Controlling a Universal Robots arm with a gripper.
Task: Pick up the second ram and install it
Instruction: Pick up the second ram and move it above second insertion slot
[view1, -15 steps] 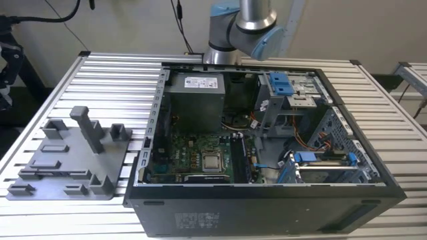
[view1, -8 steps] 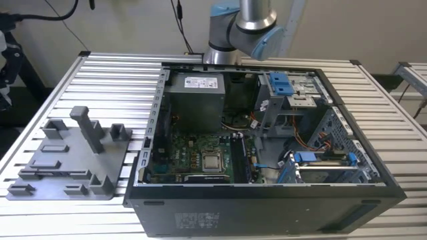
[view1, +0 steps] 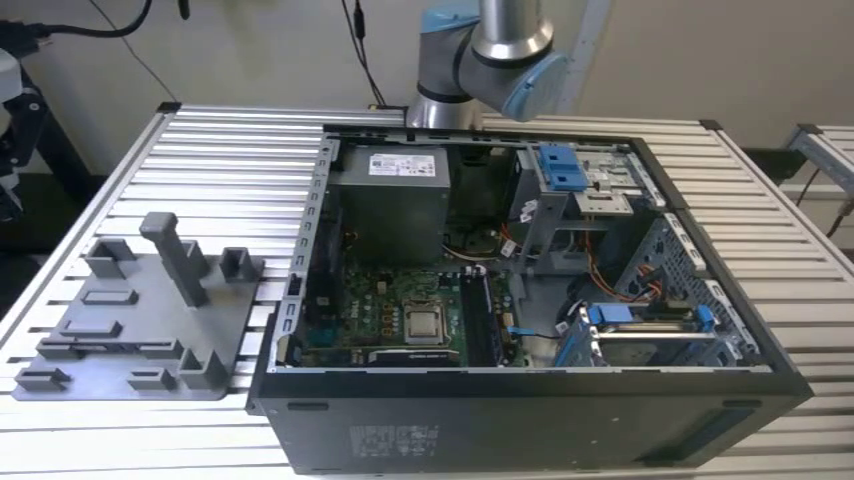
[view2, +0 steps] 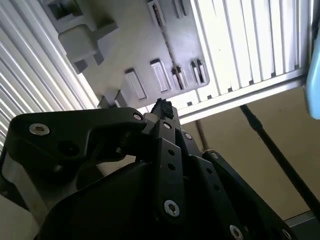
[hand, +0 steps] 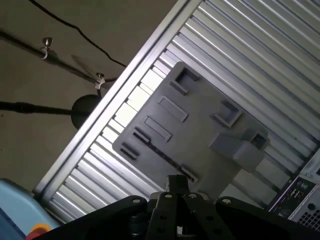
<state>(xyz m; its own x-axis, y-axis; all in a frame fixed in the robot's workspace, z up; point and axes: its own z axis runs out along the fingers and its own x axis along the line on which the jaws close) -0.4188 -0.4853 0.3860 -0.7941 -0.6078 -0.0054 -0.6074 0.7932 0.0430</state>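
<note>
1. Surface: a ribbed aluminium surface (view1: 227, 150) carries a black, open-sided computer case (view1: 534, 420). A large green motherboard (view1: 360, 300) lies flat inside the case, with a grey metal power supply box (view1: 387, 200) at 12 o'clock from the board.

2. Fixture: in the exterior view, a grey plastic fixture tray (view1: 160, 330) lies flat on the surface at 9 o'clock from the case, just beside it. A tall upright grey post (view1: 174, 255) rises from the tray.

3. Arm: the silver-and-blue robot arm (view1: 487, 55) stands at 12 o'clock from the case, behind the far edge of the surface.

4. Pincer: in both wrist views, the black pincer (hand: 176, 181) (view2: 161, 106) hangs above the fixture tray (hand: 200, 125) (view2: 125, 40), apart from it. Its fingers (hand: 172, 192) stand pressed together with no visible gap. Nothing shows between them.

5. Task item: the second ram (hand: 170, 160) appears as a thin, narrow dark strip seen edge-on, seated in the tray's long slot. In the exterior view, the strip (view1: 127, 346) runs along the tray's near edge, at 9 o'clock from the motherboard and well apart from it. Its chips cannot be made out.
</note>
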